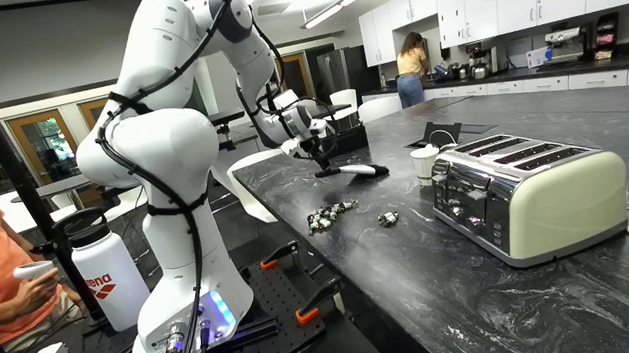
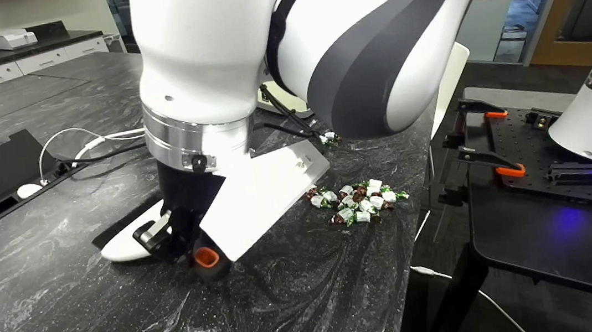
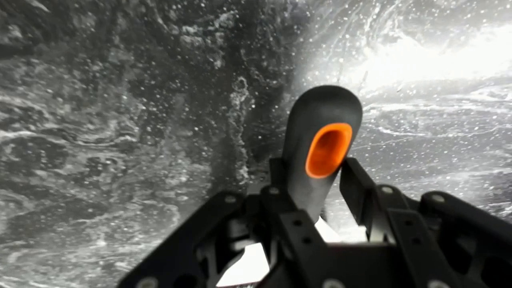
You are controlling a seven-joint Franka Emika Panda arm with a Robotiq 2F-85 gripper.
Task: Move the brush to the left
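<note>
- My pincer (image 3: 314,172) is pinching the dark handle (image 3: 326,104) of the brush (image 1: 355,169). In the wrist view one finger (image 3: 276,172) stands at each side, and both tips seem to touch it, so I judge that the grip is made.
- The brush is at the dark table (image 2: 289,300), beyond the heap of wrapped sweets (image 2: 359,203) when one looks from my base.
- I hold it by the handle, probably, because this part is narrow enough for me; the white head (image 2: 129,240) is broader, and the black bristles (image 1: 380,170) would bend under pressure.
- The end with the orange hole (image 3: 330,150) stands out past my grip. So I pinch near that end, which should make the weight harder to keep level.
- Whether the brush is wholly lifted, or its bristles touch the table, I cannot tell from these views.
- The toaster (image 1: 526,199) stands well apart, toward my right as I judge, so a move to my left should lead away from it.
- The handle looks rounded and could turn in the pinch; therefore a slow, low sideways move seems to me the right one.
</note>
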